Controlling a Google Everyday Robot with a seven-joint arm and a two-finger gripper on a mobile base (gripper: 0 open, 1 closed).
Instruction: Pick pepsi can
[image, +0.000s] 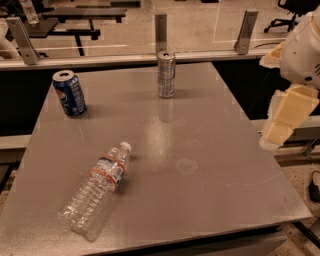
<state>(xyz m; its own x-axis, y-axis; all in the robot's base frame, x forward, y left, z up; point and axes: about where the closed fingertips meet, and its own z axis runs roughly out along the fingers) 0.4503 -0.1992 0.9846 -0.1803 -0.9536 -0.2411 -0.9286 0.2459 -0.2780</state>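
Grey and faintly glossy, the table fills most of the view, with a low clear partition on metal brackets along its far edge and a pale floor beyond.

The pepsi can stands upright near the far left corner of that table, silver top up and logo facing left of the camera. Nothing touches it, and the surface around it is bare. To its right, well apart and also close to the far edge, a taller slim silver-grey can stands upright (not the one wanted). Nearer the camera, a clear plastic water bottle lies on its side, its white cap pointing toward the far edge and its base toward the near left corner.

The gripper hangs off the table's right side, beyond the edge and about level with the middle of the tabletop, below the arm's white housing. It holds nothing visible, and it is spread fully open.

By my reading, the pick has barely begun. The can sits ungrasped on the opposite side of the table from the gripper, so the whole reach across, passing the silver can, plus the closing and the lift, remains to be done.
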